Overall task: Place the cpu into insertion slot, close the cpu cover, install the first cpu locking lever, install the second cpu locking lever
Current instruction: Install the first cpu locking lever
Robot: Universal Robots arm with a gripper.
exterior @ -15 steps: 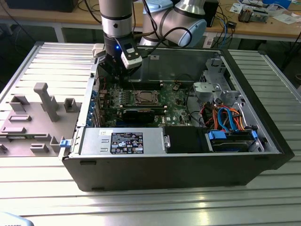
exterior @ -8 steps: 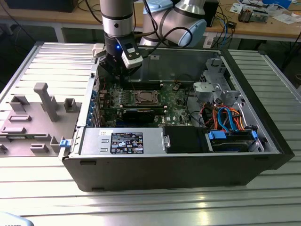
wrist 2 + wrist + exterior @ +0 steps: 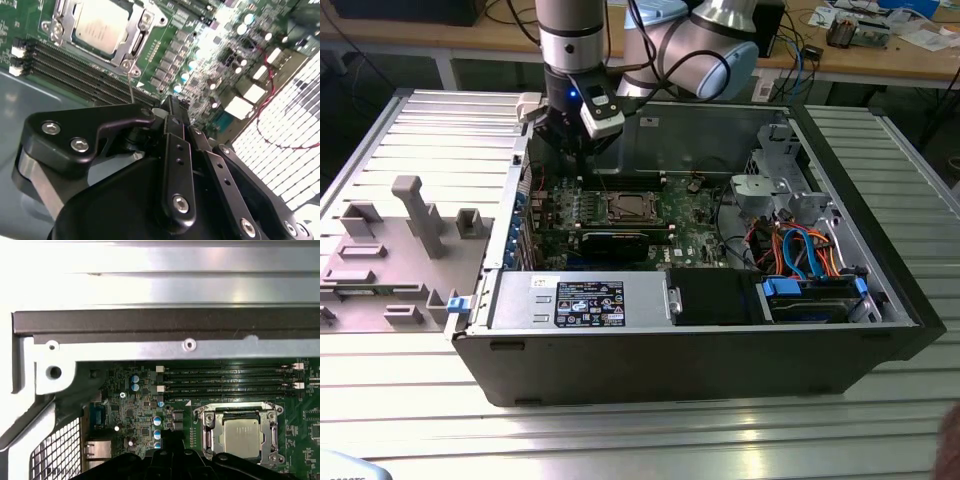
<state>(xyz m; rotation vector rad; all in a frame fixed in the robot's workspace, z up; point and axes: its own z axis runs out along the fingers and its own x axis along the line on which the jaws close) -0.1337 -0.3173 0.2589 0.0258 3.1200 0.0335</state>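
The cpu sat in its slot on the green board, and the end effector hung close by

In the exterior view the end effector (image 3: 572,140) hung over the back of the open computer case (image 3: 880,290), near the exterior view's left; the cpu (image 3: 626,208) lay lower down, in the middle of the green board (image 3: 700,235). In both wrist views the cpu (image 3: 100,24) (image 3: 241,436) lay flat with the cpu cover (image 3: 134,37) (image 3: 210,432) shut around it. The fingers were pressed together and held nothing. The case stood on a ribbed metal bench (image 3: 620,440)
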